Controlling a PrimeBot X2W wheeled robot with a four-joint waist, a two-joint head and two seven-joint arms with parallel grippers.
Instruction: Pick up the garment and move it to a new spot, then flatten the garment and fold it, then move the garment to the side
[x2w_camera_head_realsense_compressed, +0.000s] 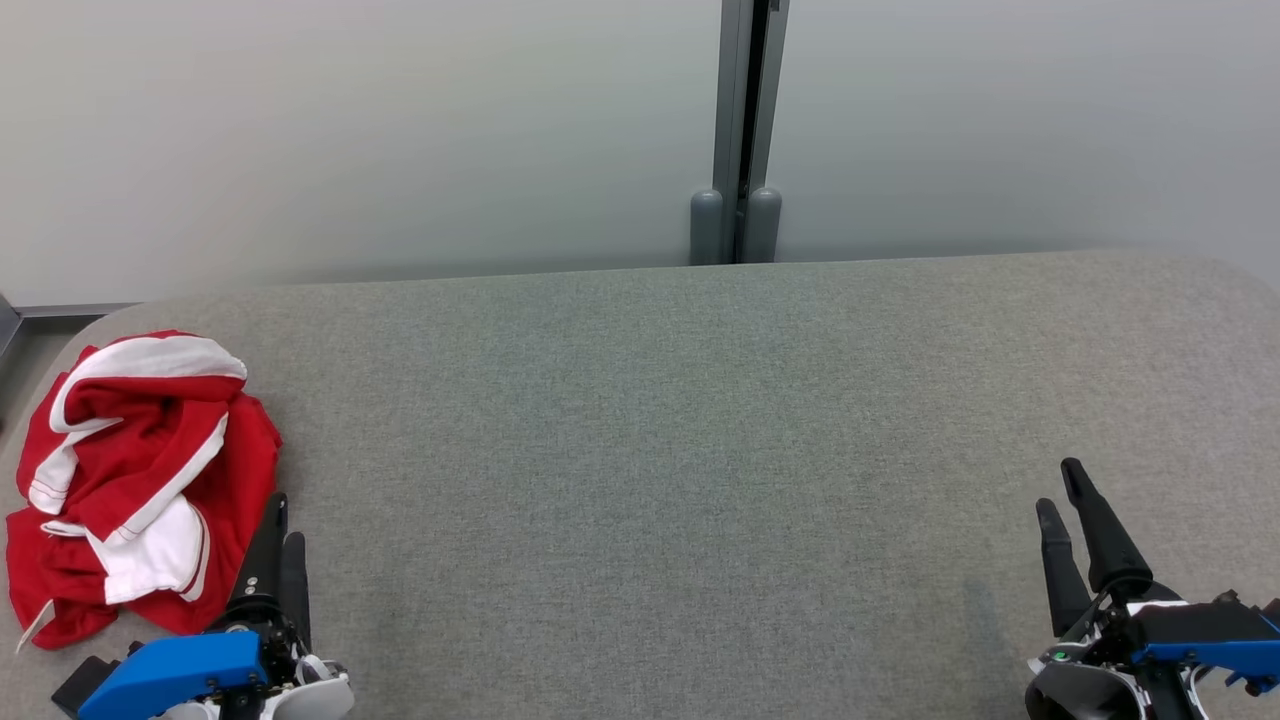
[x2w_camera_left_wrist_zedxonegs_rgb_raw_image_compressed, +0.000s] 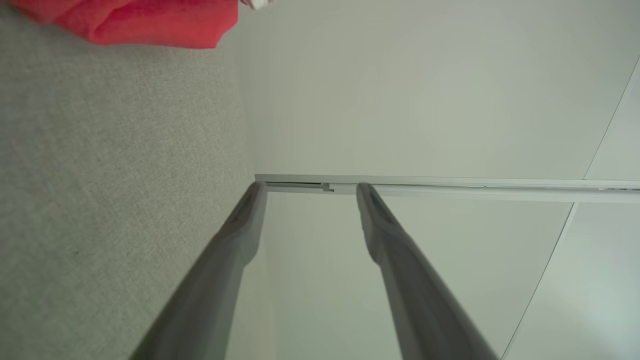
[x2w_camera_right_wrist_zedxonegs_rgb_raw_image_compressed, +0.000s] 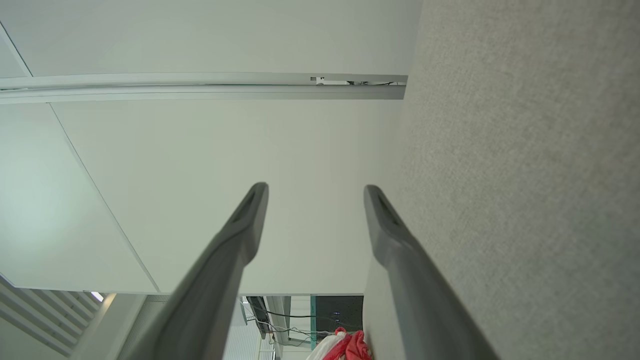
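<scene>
Garment (x2w_camera_head_realsense_compressed: 140, 480) heap beside left tool (x2w_camera_head_realsense_compressed: 286, 517); wrist view: fingers (x2w_camera_left_wrist_zedxonegs_rgb_raw_image_compressed: 235, 240) apart.

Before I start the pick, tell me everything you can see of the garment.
The garment is red with broad white bands and thin white piping, of soft-looking cloth. It lies crumpled in a loose heap, neither flattened nor folded, resting on the left end of the grey fabric-covered table. The open left gripper sits close beside its right edge without gripping it; whether they touch I cannot tell.
</scene>
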